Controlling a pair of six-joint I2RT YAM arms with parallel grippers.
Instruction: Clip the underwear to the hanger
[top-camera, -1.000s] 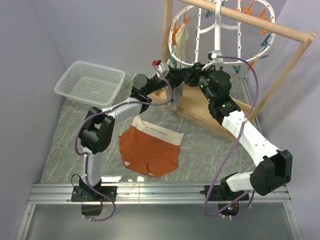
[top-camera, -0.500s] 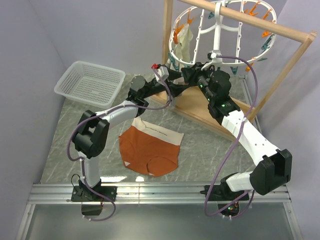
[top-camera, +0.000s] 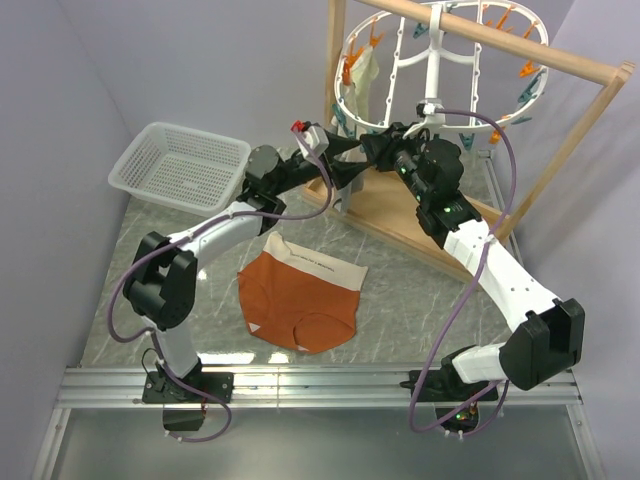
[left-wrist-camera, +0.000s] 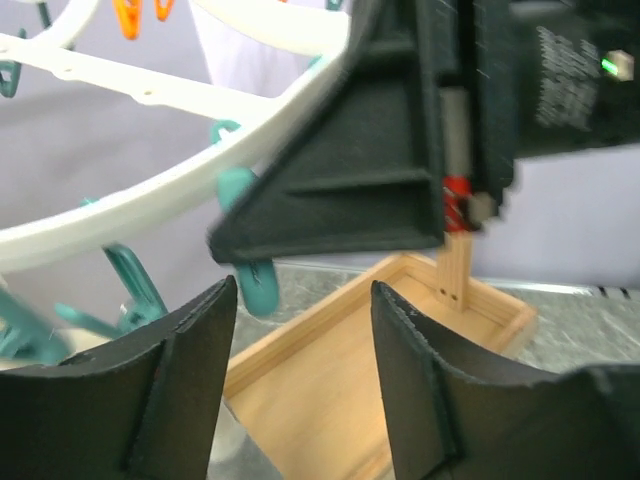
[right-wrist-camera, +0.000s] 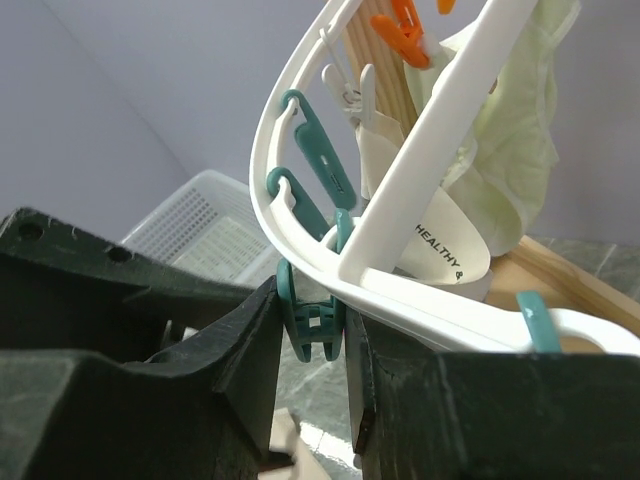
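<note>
Rust-orange underwear (top-camera: 300, 298) lies flat on marbled desk (top-camera: 410, 290), well apart from white plastic hanger (top-camera: 436, 75). I see right claw (right-wrist-camera: 312, 330) pinching teal clothespin (right-wrist-camera: 308, 312) on its curved rim; left claw (left-wrist-camera: 300, 300) gapes, holding nothing.

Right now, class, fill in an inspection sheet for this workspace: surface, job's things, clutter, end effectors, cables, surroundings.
Surface: grey marbled table.
Job's things: underwear lies flat on the table, unclipped; hanger hangs from the wooden frame, with a cream cloth clipped on.
Clutter: white basket at far left, nothing seen inside.
End effectors: left end effector open near the hanger's rim, holding nothing; right end effector shut on a teal clothespin.
Cables: purple cables loop along both arms; nothing seen snagged.
Surroundings: lilac walls.
</note>
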